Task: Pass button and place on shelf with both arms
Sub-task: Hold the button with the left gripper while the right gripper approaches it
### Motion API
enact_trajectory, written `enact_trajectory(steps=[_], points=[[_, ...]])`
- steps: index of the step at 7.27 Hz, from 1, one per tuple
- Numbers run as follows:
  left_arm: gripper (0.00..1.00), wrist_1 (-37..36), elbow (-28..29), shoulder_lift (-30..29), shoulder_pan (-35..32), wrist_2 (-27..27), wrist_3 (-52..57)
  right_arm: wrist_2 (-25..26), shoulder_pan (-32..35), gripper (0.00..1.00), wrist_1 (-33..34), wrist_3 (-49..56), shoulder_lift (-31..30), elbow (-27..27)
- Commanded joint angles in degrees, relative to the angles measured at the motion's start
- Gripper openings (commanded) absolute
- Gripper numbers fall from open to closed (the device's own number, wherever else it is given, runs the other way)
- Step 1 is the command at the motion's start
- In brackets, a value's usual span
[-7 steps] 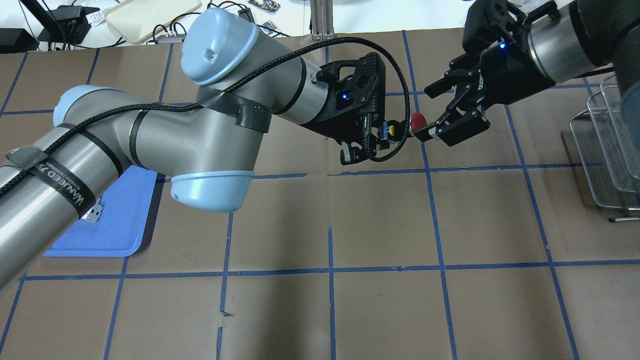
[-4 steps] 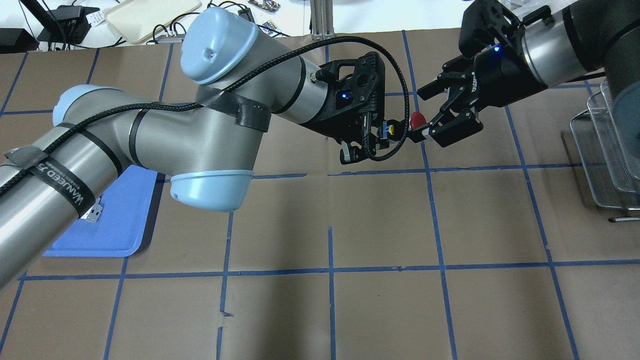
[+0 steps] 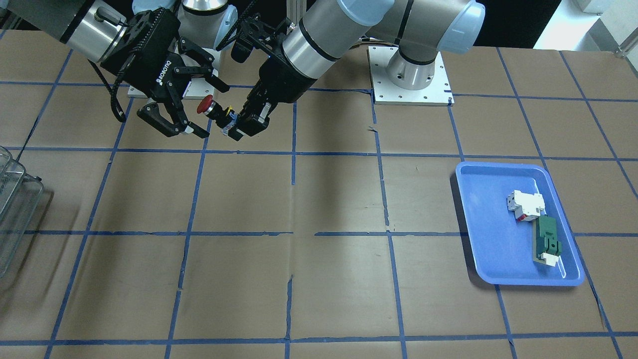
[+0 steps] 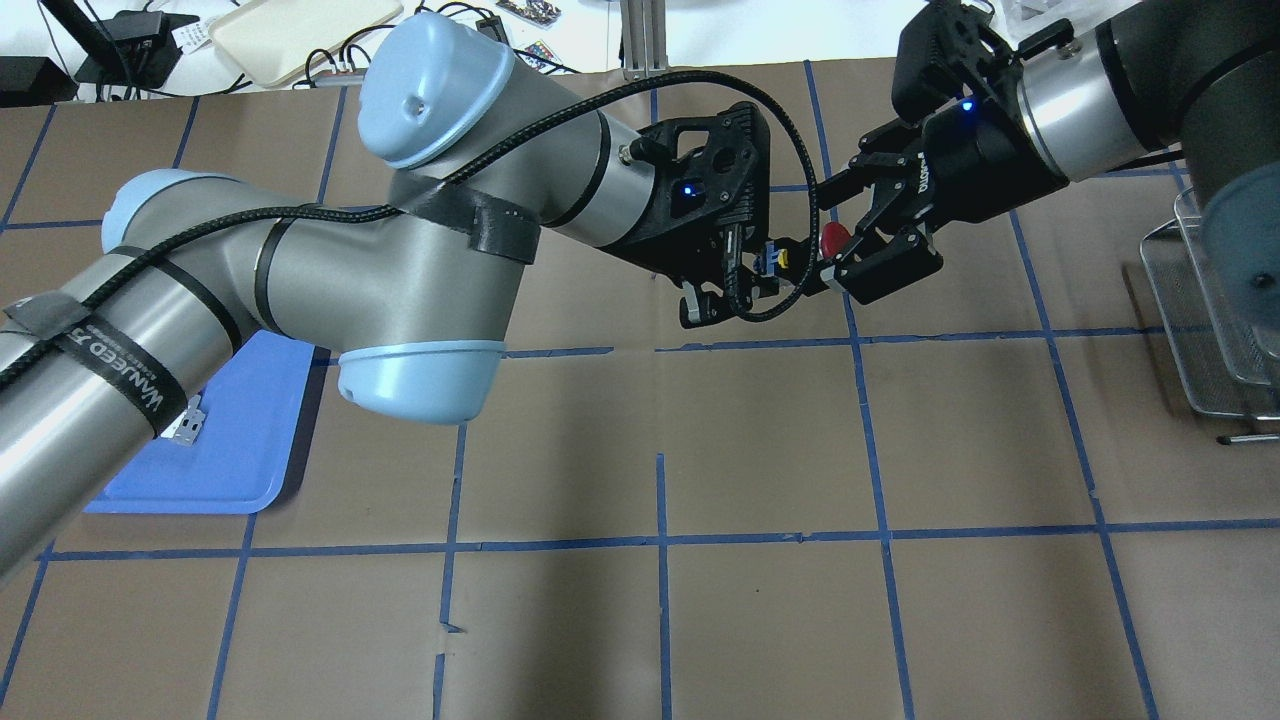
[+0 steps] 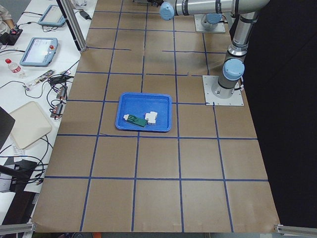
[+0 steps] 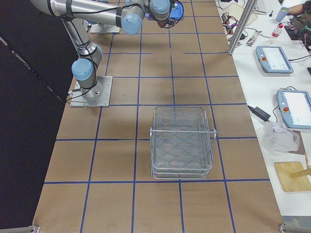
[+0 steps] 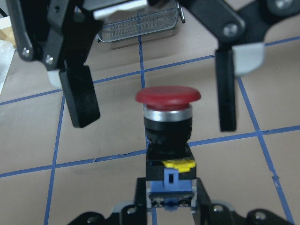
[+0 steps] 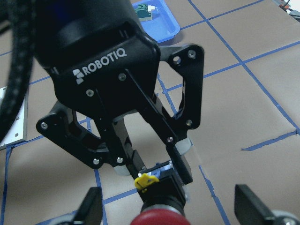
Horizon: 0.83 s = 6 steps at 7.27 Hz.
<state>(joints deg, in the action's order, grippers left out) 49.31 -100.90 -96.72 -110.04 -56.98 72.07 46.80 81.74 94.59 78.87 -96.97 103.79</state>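
Observation:
The button point(image 4: 834, 238) has a red cap, a black body and a yellow and blue base. My left gripper point(image 4: 768, 266) is shut on that base and holds it in the air over the table's far middle, cap pointing at my right gripper point(image 4: 836, 244). The right gripper is open, with one finger on each side of the red cap. In the left wrist view its fingers point(image 7: 227, 93) stand apart from the cap point(image 7: 168, 96). The shelf point(image 6: 182, 141) stands on the table at the robot's right.
A blue tray point(image 3: 478, 224) at the robot's left holds a white block point(image 3: 524, 205) and a green flat part point(image 3: 547, 239). The brown table has blue tape lines. Cables and tablets lie beyond the far edge.
My right gripper has moved left toward the button, and its open fingers now flank the red cap. The left arm and the button have stayed still.

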Motion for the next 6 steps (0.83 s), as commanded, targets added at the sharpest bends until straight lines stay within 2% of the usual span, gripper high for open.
enact_trajectory(steps=[1,2,3,4,5,6], points=[[0.00,0.0,0.1,0.3,0.6,0.2,0.0,0.7,0.2,0.93,-0.5,0.0,0.0,0.0],[0.00,0.0,0.0,0.1,0.4,0.0,-0.1,0.8,0.2,0.92,-0.5,0.0,-0.1,0.0],[0.00,0.0,0.1,0.3,0.5,0.2,-0.1,0.8,0.2,0.83,-0.5,0.0,-0.3,0.0],[0.00,0.0,0.1,0.3,0.4,0.1,-0.2,0.8,0.2,0.78,-0.6,0.0,-0.4,-0.1],[0.00,0.0,0.1,0.4,0.4,0.1,-0.2,0.8,0.2,0.78,-0.6,0.0,-0.3,-0.1],[0.00,0.0,0.1,0.4,0.4,0.1,-0.2,0.8,0.2,0.54,-0.6,0.0,-0.3,0.0]])
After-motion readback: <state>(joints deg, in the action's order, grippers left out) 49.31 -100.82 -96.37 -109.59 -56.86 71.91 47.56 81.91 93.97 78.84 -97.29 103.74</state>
